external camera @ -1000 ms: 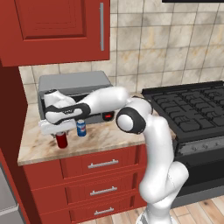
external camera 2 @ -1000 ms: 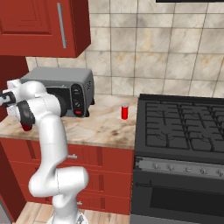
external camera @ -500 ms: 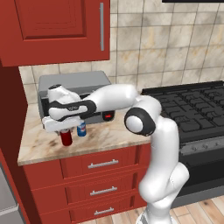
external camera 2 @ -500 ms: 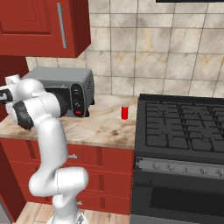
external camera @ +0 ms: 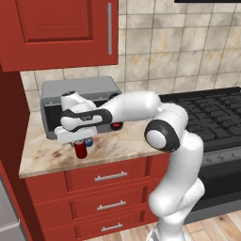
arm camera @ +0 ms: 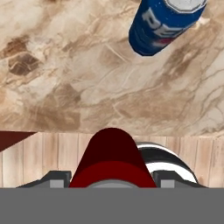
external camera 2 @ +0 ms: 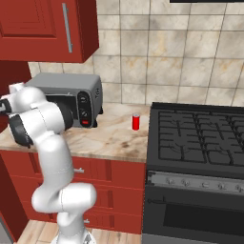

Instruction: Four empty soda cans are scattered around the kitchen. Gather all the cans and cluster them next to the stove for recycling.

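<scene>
My gripper [external camera: 79,139] hangs over the front of the counter [external camera: 52,155], shut on a red soda can [external camera: 80,149] that stands upright under the hand. In the hand view that red can [arm camera: 112,159] sits between the two fingertips [arm camera: 57,177], over the counter's front edge. A blue soda can [external camera: 89,141] stands just behind and to the right of it, apart from the gripper; it is the blue can [arm camera: 164,24] at the top right of the hand view. Another red soda can [external camera 2: 136,122] stands beside the left edge of the stove [external camera 2: 200,138].
A grey toaster oven [external camera: 77,96] stands right behind the hand against the tiled wall. A red upper cabinet [external camera: 61,33] hangs above it. Drawers [external camera: 110,176] run below the counter, and wood floor [arm camera: 52,153] lies past the edge.
The arm has swung a little, and the held red can has shifted slightly right, closer to the blue can. The grip has stayed the same.
</scene>
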You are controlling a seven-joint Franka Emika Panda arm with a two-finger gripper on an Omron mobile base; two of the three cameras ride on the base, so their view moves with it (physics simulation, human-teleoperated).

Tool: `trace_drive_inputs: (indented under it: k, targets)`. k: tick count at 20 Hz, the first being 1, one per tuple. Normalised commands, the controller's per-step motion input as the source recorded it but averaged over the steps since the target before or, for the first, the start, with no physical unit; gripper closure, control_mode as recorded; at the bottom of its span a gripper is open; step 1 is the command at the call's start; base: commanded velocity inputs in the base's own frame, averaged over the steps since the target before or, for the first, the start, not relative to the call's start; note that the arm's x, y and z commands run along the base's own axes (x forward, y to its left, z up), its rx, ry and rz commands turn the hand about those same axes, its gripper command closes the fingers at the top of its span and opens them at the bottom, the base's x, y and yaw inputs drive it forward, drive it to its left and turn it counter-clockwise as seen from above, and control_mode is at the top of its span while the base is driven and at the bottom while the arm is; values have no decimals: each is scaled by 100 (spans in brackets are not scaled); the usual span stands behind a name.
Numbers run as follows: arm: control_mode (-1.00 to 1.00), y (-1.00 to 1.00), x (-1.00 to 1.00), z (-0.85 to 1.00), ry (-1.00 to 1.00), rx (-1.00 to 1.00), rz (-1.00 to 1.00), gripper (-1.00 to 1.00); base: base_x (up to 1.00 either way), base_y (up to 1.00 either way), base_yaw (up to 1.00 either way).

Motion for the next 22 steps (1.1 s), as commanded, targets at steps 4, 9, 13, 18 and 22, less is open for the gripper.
trace_drive_inputs:
  k: [4, 9, 13, 18, 22]
  targets:
    - [-100, -47, -4, 0, 0, 0, -3, 100, 0, 0, 0]
    - [-100, -47, 1, 2, 0, 0, -3, 100, 0, 0, 0]
    - [-100, -51, 21, 2, 2, 0, -5, 100, 0, 0, 0]
    - [-100, -50, 19, 1, 1, 0, -6, 100, 0, 0, 0]
    - [-100, -48, 23, 0, 0, 0, -7, 100, 0, 0, 0]
